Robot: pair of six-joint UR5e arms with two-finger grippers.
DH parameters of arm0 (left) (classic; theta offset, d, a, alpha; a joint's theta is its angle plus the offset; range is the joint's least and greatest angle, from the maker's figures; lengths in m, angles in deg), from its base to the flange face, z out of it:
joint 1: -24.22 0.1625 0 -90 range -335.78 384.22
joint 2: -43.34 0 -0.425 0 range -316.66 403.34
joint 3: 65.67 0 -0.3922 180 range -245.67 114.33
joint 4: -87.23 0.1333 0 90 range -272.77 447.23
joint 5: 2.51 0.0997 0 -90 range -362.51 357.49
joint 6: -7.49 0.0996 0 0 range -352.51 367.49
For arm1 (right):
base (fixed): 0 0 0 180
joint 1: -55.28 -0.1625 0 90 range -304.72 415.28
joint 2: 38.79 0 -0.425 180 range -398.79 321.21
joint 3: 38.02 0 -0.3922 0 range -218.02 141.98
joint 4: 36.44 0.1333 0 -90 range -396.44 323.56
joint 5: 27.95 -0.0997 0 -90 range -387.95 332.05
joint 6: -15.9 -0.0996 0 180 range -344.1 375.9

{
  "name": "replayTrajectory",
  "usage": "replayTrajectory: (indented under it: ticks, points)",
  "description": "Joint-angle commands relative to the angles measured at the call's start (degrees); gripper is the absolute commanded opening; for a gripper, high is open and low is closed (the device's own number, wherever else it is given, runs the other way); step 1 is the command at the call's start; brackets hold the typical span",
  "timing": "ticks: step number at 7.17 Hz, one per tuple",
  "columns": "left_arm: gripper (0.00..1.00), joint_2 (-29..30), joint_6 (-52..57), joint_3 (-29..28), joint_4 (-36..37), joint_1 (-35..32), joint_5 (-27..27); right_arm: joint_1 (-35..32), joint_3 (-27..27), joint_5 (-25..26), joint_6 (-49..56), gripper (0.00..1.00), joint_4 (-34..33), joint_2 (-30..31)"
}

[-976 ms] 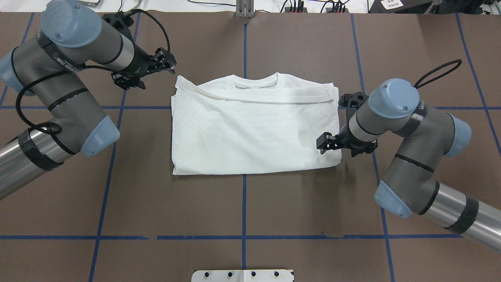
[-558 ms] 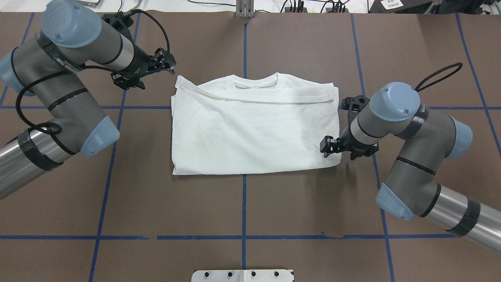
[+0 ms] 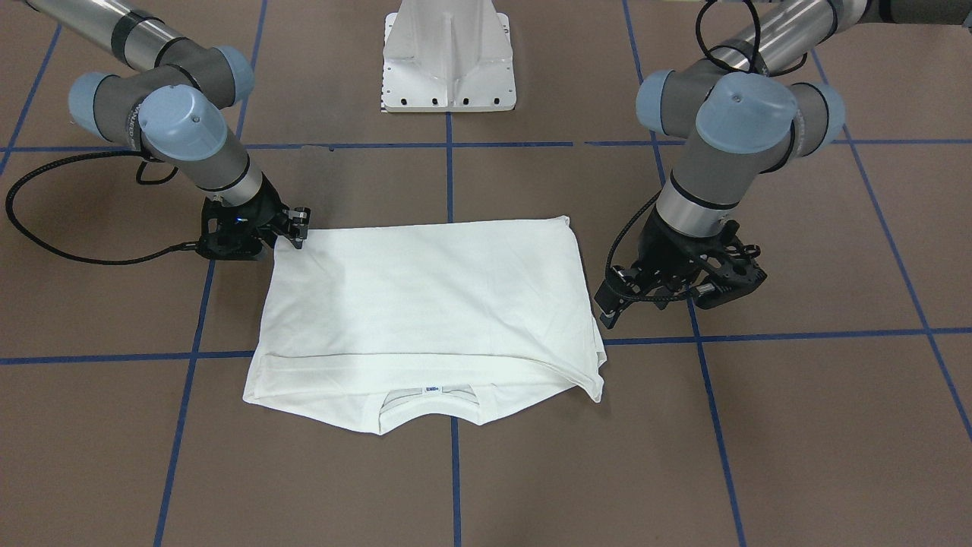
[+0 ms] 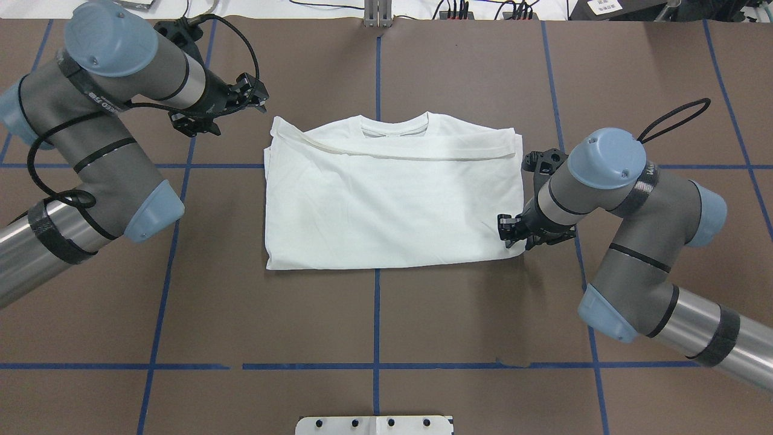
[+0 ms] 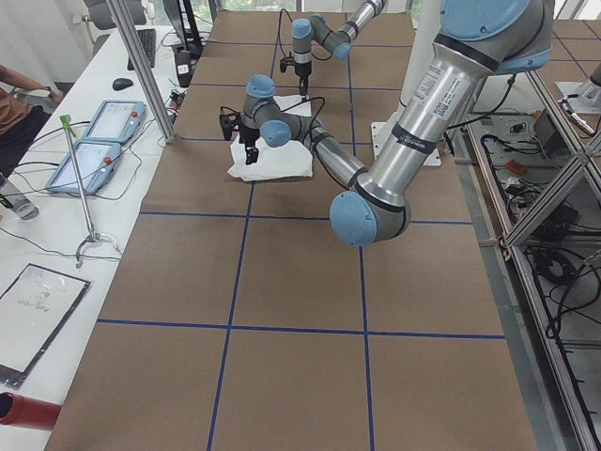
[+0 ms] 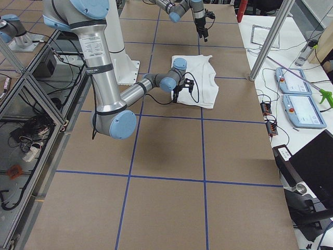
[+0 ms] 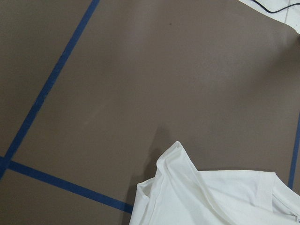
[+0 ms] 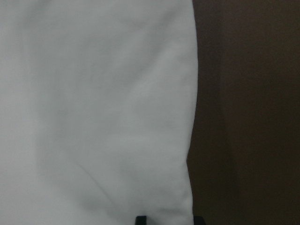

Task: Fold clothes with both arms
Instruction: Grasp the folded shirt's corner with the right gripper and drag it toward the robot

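Note:
The white shirt (image 4: 386, 199) lies folded into a rectangle on the brown table, its neck at the far edge (image 3: 425, 304). My left gripper (image 4: 261, 96) hovers just off the shirt's far left corner (image 7: 197, 197), open and empty; the front-facing view shows it beside that corner (image 3: 607, 308). My right gripper (image 4: 505, 232) sits low at the shirt's near right corner (image 3: 298, 228). It is half open and closing. In the right wrist view its fingertips (image 8: 140, 219) straddle the shirt's side edge (image 8: 93, 117).
The white pedestal base (image 4: 374, 425) stands at the table's near edge. Blue tape lines (image 4: 377, 314) cross the brown surface. Cables and plugs (image 4: 453, 9) line the far edge. A side desk with tablets (image 5: 94, 141) and a person's arm (image 5: 19, 94) lie beyond the table.
My right gripper has slid toward the robot and down onto the shirt's near right corner. The left gripper has drifted slightly away from the shirt. The shirt has not moved.

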Motion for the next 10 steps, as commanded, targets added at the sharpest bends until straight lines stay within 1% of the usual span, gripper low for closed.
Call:
replayTrajectory:
  ticks: [1,2,3,5,6,7,8,9,10]
  points:
    - [0.99,0.1,0.0,-0.1,-0.1,0.0,0.1,0.0,0.2,-0.2,-0.3,0.00,-0.2,0.3]
    - [0.99,0.2,0.0,0.0,-0.1,0.0,0.1,-0.3,0.5,-0.2,-0.3,0.00,-0.1,0.5]
    - [0.99,0.5,0.0,0.3,0.0,0.1,0.2,-0.1,4.7,-0.2,-0.4,0.00,-0.1,4.3]
    - [0.99,0.6,-0.1,0.7,0.0,0.1,0.2,0.5,15.7,-1.3,-0.4,0.00,-0.2,15.4]
    - [0.99,0.7,-0.3,0.7,0.0,0.1,0.3,2.1,18.8,-3.1,-0.4,0.00,-0.1,19.6]
    - [0.99,0.6,-0.4,0.9,0.1,0.1,0.3,6.1,21.0,-4.3,-0.4,0.00,0.0,22.4]
    - [0.99,0.5,-0.4,1.0,0.0,0.2,0.3,12.1,23.7,-5.0,-0.5,0.00,0.0,26.1]
    - [0.99,0.5,-0.4,1.4,0.1,0.4,0.3,17.0,25.7,-6.9,-1.4,0.00,0.0,28.7]
    - [0.99,0.4,-0.5,2.1,0.1,1.2,0.4,22.9,26.9,-7.3,-7.0,0.00,0.3,29.0]
